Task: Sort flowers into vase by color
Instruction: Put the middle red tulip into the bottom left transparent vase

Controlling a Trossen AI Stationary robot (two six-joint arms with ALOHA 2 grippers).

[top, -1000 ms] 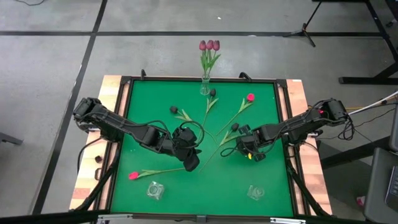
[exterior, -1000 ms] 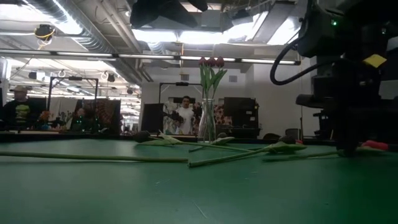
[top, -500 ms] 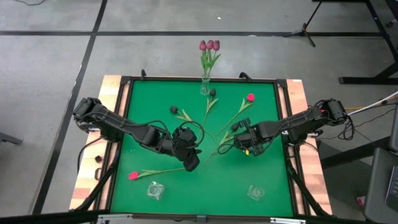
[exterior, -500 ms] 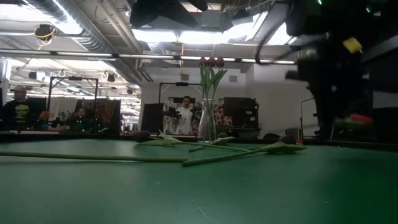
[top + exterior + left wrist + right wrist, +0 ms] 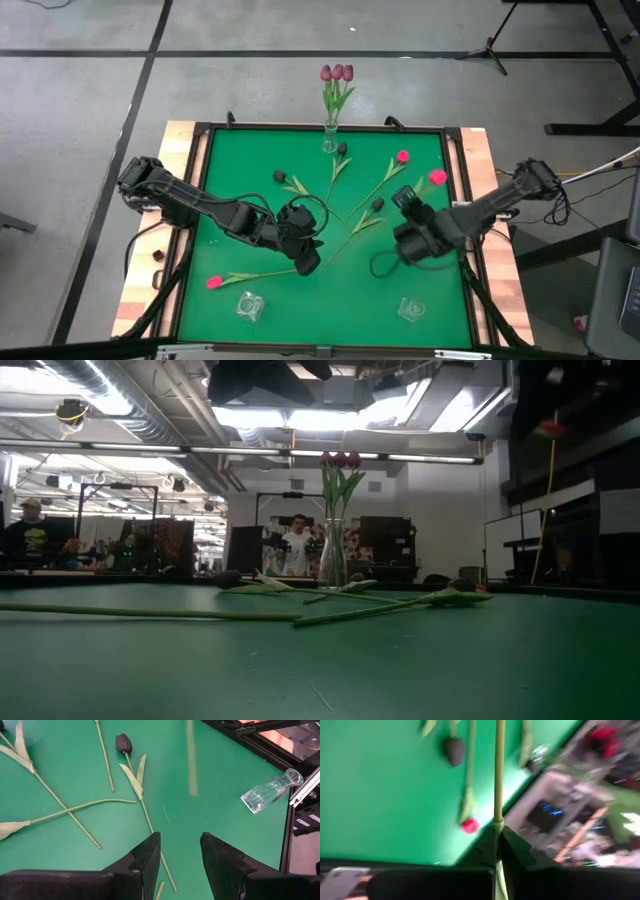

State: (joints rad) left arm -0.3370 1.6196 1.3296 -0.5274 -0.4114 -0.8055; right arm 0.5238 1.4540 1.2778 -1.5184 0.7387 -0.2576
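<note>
A pink tulip (image 5: 437, 178) is lifted off the mat, its stem (image 5: 499, 775) pinched between the closed fingers of the right gripper (image 5: 497, 827). In the high view the pink head sits above the right part of the table (image 5: 440, 300), near the right edge, with the right arm under and beside it. In the low view the same head (image 5: 548, 429) hangs high at the right side, with the thin stem going down from it.

The other loose flowers lie flat on the green mat. A second pink tulip (image 5: 402, 157) lies in the far right part, and a third one (image 5: 213, 283) lies near the front left, its stem pointing toward the centre. Three dark tulips lie around the middle: one (image 5: 280, 177) left of centre, one (image 5: 341, 149) close to the far edge, one (image 5: 377, 204) right of centre. Their stems cross each other in the middle.

A vase (image 5: 329, 140) stands at the far edge and holds three mauve tulips (image 5: 337, 73). Two empty vases stand upright near the front edge, one left (image 5: 249, 305) and one right (image 5: 411, 310).

The left gripper (image 5: 178, 851) hovers high over the middle of the mat with its fingers spread apart and nothing between them.
</note>
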